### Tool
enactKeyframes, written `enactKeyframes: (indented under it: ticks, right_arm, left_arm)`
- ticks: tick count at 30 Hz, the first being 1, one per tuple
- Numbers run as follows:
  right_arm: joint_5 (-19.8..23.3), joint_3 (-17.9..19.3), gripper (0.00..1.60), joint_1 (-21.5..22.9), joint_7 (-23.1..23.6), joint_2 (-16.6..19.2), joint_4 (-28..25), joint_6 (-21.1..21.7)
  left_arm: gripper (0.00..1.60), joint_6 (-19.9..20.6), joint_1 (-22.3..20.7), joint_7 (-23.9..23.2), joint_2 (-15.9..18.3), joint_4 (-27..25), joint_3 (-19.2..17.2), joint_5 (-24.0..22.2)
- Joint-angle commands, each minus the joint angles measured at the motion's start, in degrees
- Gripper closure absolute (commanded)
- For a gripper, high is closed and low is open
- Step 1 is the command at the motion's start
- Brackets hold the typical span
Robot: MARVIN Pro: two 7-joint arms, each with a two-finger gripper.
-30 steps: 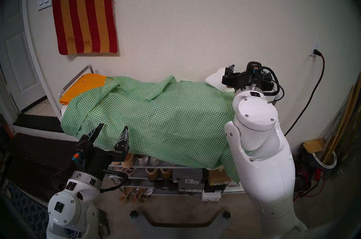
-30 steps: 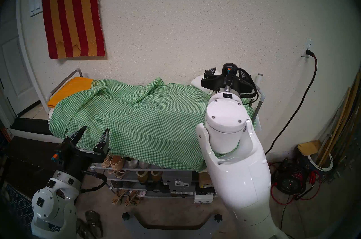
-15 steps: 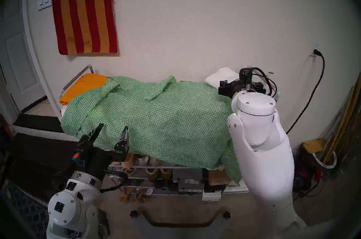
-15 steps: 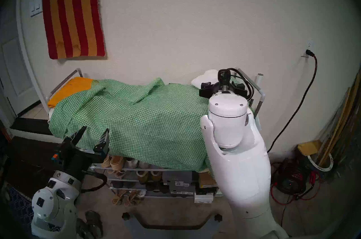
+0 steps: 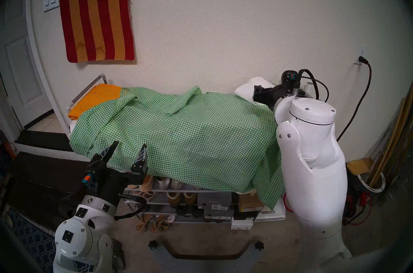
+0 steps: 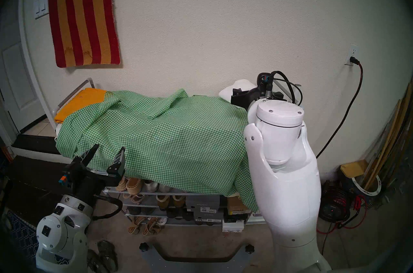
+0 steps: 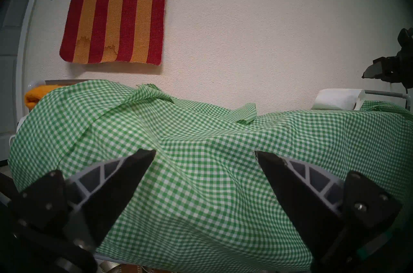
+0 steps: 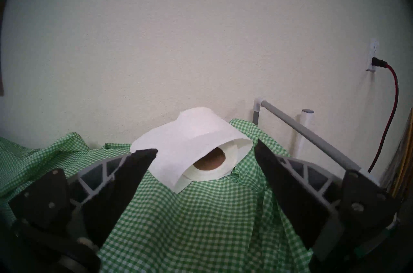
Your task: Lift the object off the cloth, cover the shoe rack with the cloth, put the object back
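The green-and-white gingham cloth (image 5: 178, 136) lies rumpled over the top of the shoe rack (image 5: 169, 191) and hangs down its front. The white tissue roll (image 8: 196, 138) lies on its side on the cloth at the rack's back right end, brown core facing me, a loose sheet draped over it; it also shows in the head view (image 5: 248, 89). My right gripper (image 8: 205, 149) is open and empty, just in front of the roll, not touching it. My left gripper (image 5: 130, 145) is open and empty at the cloth's front left edge (image 7: 204, 152).
A folded orange-yellow cloth (image 5: 93, 98) lies on the rack's left end beside the raised rail (image 5: 89, 89). The grey right end rail (image 8: 308, 136) stands close to my right fingers. Shoes and boxes (image 5: 214, 201) fill the lower shelves. A red-and-gold rug (image 5: 96, 9) hangs on the wall.
My right arm has swung to the right and its gripper has lowered and drawn back from the roll. The roll, the cloth and my left arm have not moved.
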Motion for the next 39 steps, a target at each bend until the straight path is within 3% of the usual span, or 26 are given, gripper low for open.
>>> enactKeyframes:
  ticks: [1, 7, 21, 30, 33, 34, 39]
  right_arm:
    - [1.15, 0.74, 0.0, 0.82, 1.0, 0.23, 2.89, -0.07]
    - [0.57, -0.18, 0.0, 0.73, 2.04, 1.85, 3.68, -0.07]
    - [-1.1, -2.13, 0.0, -0.41, 5.33, 5.62, 6.47, -5.93]
    - [-1.08, -1.84, 0.0, 0.44, 6.71, 4.95, 10.28, -8.78]
    - [-0.94, -2.05, 0.0, 0.49, 7.17, 4.82, 10.36, -9.15]
    - [-1.12, -1.67, 0.0, -0.22, 6.65, 3.63, 9.99, -12.27]
    - [-1.28, -1.67, 0.0, -0.34, 6.81, 3.61, 10.1, -12.96]
  left_arm:
    - [0.0, 0.12, -0.05, -0.15, 0.11, -0.08, 0.01, -0.1]
    - [0.0, 0.13, -0.05, -0.16, 0.12, -0.08, 0.0, -0.1]
    - [0.0, 0.13, -0.05, -0.16, 0.11, -0.08, 0.0, -0.1]
    - [0.0, 0.13, -0.05, -0.16, 0.11, -0.08, 0.0, -0.1]
    - [0.0, 0.13, -0.05, -0.17, 0.11, -0.08, 0.0, -0.1]
    - [0.0, 0.12, -0.05, -0.16, 0.1, -0.08, 0.0, -0.09]
    - [0.0, 0.13, -0.05, -0.17, 0.1, -0.08, 0.0, -0.1]
